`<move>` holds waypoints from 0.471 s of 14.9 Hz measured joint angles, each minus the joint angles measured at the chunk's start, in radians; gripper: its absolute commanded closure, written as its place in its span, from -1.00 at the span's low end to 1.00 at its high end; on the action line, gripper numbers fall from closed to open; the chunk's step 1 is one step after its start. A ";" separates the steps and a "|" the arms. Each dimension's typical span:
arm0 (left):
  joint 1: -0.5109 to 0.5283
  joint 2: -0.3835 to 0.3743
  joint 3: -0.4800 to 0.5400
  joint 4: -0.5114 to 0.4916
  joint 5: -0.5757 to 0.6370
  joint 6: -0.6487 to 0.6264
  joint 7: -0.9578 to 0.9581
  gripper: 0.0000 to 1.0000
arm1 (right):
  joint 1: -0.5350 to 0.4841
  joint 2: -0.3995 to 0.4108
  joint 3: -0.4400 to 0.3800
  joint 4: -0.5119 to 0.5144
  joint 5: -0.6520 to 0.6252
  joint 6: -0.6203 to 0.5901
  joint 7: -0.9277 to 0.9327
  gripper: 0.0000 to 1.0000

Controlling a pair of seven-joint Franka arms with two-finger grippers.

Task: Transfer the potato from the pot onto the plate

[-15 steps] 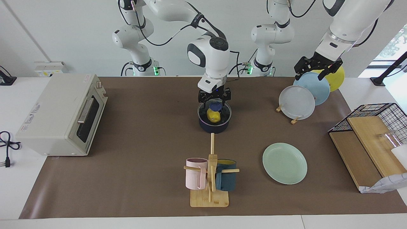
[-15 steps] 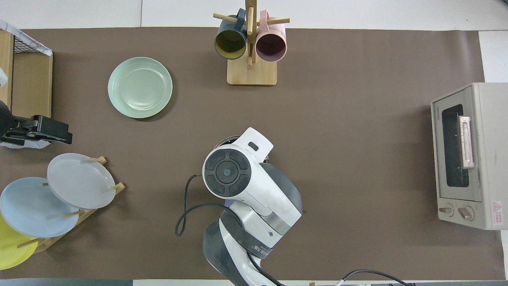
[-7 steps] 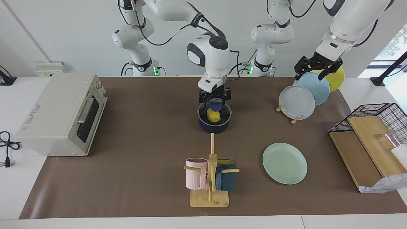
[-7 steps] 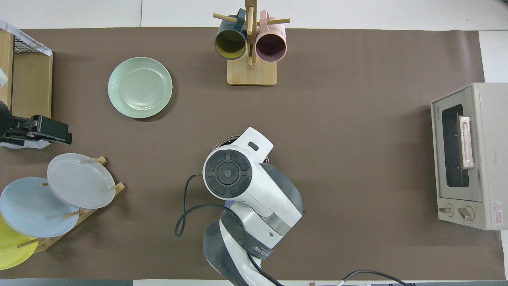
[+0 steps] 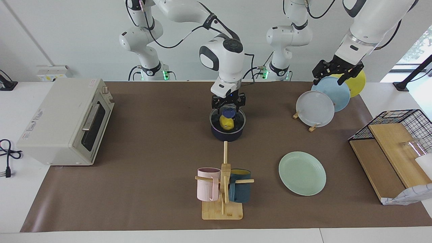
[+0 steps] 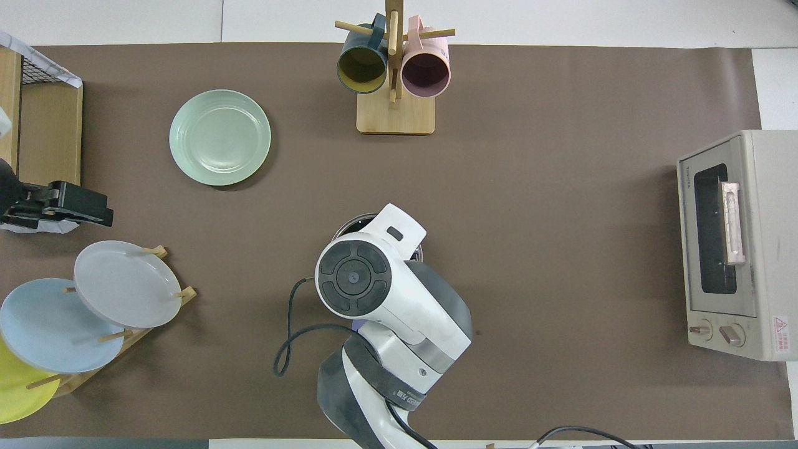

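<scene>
The dark blue pot (image 5: pixel 227 135) stands mid-table with a glass lid (image 5: pixel 239 118) on it. The yellow potato (image 5: pixel 226 123) shows through the lid, inside the pot. My right gripper (image 5: pixel 228 107) is down at the lid's blue knob (image 5: pixel 228 111). In the overhead view the right arm covers the pot except a strip of rim (image 6: pixel 349 226). The mint-green plate (image 5: pixel 302 173) lies bare, farther from the robots and toward the left arm's end; it also shows in the overhead view (image 6: pixel 219 137). My left gripper (image 5: pixel 331 77) waits over the plate rack.
A rack of upright grey, blue and yellow plates (image 5: pixel 315 108) stands under the left gripper. A mug tree (image 5: pixel 222 189) with a pink and a teal mug stands farther out than the pot. A toaster oven (image 5: pixel 64 121) and a wire basket with boards (image 5: pixel 391 148) stand at the table's ends.
The right arm's wrist has shifted slightly, by a few pixels, above the pot. The lid, potato, plate and left arm have not visibly moved.
</scene>
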 measured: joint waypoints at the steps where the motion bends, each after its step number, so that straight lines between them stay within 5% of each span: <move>1: 0.000 0.000 0.000 0.000 0.000 0.000 0.000 -1.00 | 0.000 0.000 0.000 0.000 0.000 0.000 0.000 -0.74; 7: 0.000 0.000 0.000 0.000 0.000 0.001 0.000 -1.00 | 0.000 0.000 0.000 -0.002 -0.002 0.019 0.000 -0.26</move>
